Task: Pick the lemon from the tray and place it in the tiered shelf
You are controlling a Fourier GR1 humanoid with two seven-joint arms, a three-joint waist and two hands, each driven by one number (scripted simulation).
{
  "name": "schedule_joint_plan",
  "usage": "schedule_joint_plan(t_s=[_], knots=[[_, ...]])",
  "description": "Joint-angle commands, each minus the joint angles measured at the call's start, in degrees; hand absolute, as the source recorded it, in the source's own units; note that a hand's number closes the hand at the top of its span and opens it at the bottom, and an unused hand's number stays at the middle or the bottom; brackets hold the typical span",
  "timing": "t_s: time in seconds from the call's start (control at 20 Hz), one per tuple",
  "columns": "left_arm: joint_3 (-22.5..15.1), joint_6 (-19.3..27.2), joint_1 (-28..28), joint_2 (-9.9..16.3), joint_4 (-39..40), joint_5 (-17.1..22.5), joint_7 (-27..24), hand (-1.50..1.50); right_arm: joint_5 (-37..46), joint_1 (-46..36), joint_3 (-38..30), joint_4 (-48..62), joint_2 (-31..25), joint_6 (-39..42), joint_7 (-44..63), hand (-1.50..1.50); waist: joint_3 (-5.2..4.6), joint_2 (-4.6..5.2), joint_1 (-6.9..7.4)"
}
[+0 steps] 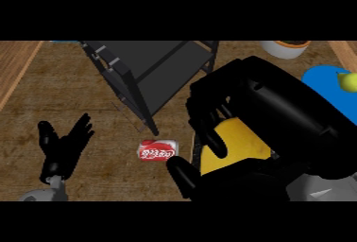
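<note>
The lemon point(237, 142) sits inside the right hand point(272, 113), near the right of centre in the head view. Only a yellow patch of it shows between the black fingers point(209, 127) and the thumb point(182, 176). The fingers curl over its far and left sides and the thumb closes on it from the near side, so the right hand grasps the lemon. The hand is large in the view and hides most of the counter beneath it. The lemon is off the tray and not in the shelf.

The tray point(322, 82) is black and lies right of centre, almost wholly hidden under the right hand. A yellow-green fruit point(348, 81) rests on a blue plate at the right edge of the view.

The tiered shelf point(150, 71) stands at far centre, just left of the right hand. It is a dark frame with flat grey tiers and slanted posts.

A red can point(157, 151) lies on its side on the wooden counter point(42, 104), near the foot of the shelf and just left of the right thumb, not touching it.

A white bowl point(286, 47) sits at the far edge, right of the shelf.

The left hand point(63, 146) shows at the near left, resting with its fingers released and pointing upward, well apart from the can and the shelf.
</note>
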Motion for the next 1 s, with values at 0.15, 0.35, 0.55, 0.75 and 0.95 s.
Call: schedule_joint_plan(t_s=[0.15, 0.35, 0.55, 0.75, 0.95], knots=[[0.5, -1.4, 1.1, 0.9, -0.3, 0.1, -0.1, 0.00, -5.1, -21.7, -10.4, 13.0, 0.2, -3.7, 10.9, 1.50, -0.05, -0.03, 0.58], [1.1, -1.1, -1.6, 0.3, 4.1, -0.6, -2.6, 0.00, -1.1, -28.4, -12.7, 25.7, -1.4, -7.3, 3.3, 1.50, -0.08, 0.39, 0.65], [0.7, 0.0, -2.8, -0.8, 4.8, -1.3, -1.5, 0.00, 0.2, -30.7, -14.0, 35.1, -6.2, -6.3, -5.4, 1.50, -0.05, 0.46, 0.51], [1.4, -1.5, -3.8, -0.3, 5.6, -0.4, -2.1, 0.00, 2.1, -34.6, -13.6, 45.6, -6.3, -8.1, -11.8, 1.50, -0.07, 0.56, 0.74], [-0.3, 0.3, -3.6, -1.4, 3.6, -2.3, -1.4, 0.00, 5.7, -35.2, -10.7, 53.6, -7.9, -7.7, -20.4, 1.50, -0.05, 0.69, 1.09]])
